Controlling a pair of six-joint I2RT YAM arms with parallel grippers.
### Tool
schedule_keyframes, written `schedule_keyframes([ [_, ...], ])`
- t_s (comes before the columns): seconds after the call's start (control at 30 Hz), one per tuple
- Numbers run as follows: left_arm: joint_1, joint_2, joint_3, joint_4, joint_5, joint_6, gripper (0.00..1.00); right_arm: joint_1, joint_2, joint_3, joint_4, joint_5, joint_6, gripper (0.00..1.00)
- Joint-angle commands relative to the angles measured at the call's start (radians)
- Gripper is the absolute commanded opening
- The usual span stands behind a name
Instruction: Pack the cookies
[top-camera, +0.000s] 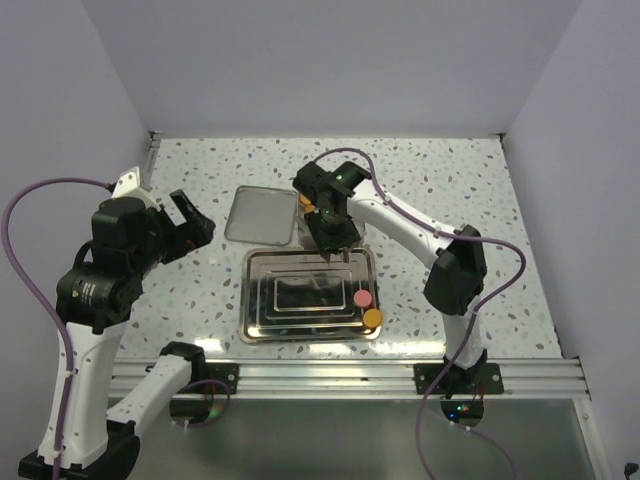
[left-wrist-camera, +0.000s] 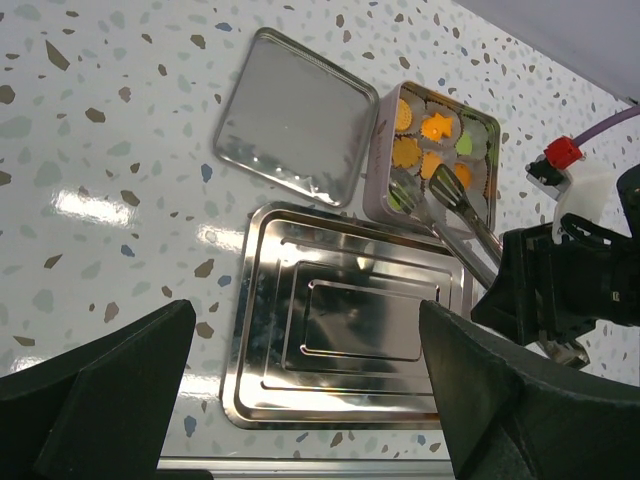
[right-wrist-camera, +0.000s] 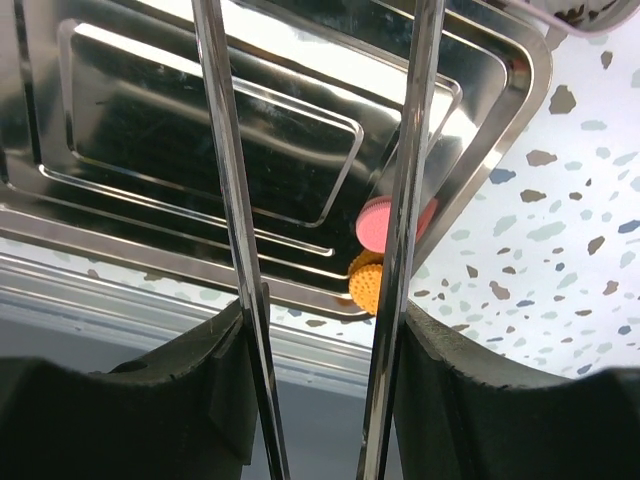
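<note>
Right pincer (left-wrist-camera: 422, 182), long steel fingers (right-wrist-camera: 229, 200) apart and gripping nothing, dips into a tin (left-wrist-camera: 371, 160) of cookies (left-wrist-camera: 437, 126). Behind it, toward its arm's base, a pink cookie (top-camera: 362, 298) and an orange cookie (top-camera: 372, 318) lie on the tray (top-camera: 258, 300). Left pincer (top-camera: 194, 222), spread wide, hangs well to its left above the worktop (top-camera: 450, 180).

Overhead, two wrists; common tray (top-camera: 262, 300)
</note>
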Motion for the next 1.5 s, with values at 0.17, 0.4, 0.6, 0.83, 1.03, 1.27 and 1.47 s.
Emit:
schedule_keyframes([
  [0.17,-0.004,-0.004,0.025,0.001,-0.01,0.01,1.0,-0.028,-0.027,0.124,-0.113,0.026,-0.022,0.51],
  [0.4,-0.004,-0.012,-0.003,0.01,0.002,0.013,1.0,-0.046,-0.197,0.001,-0.141,0.032,0.009,0.51],
  [0.6,-0.004,-0.006,-0.032,0.05,0.033,0.015,1.0,-0.046,-0.412,-0.267,-0.129,-0.011,0.061,0.5],
  [0.83,-0.004,0.008,-0.087,0.108,0.076,0.01,1.0,-0.045,-0.661,-0.583,-0.094,-0.135,0.092,0.51],
  [1.03,-0.004,0.022,-0.118,0.152,0.114,0.004,1.0,-0.04,-0.783,-0.761,-0.045,-0.224,0.132,0.51],
  [1.27,-0.004,0.025,-0.149,0.179,0.142,-0.011,1.0,-0.013,-0.833,-0.865,0.001,-0.277,0.168,0.5],
  [1.47,-0.004,0.006,-0.161,0.172,0.139,-0.017,1.0,0.013,-0.82,-0.879,0.028,-0.287,0.179,0.5],
])
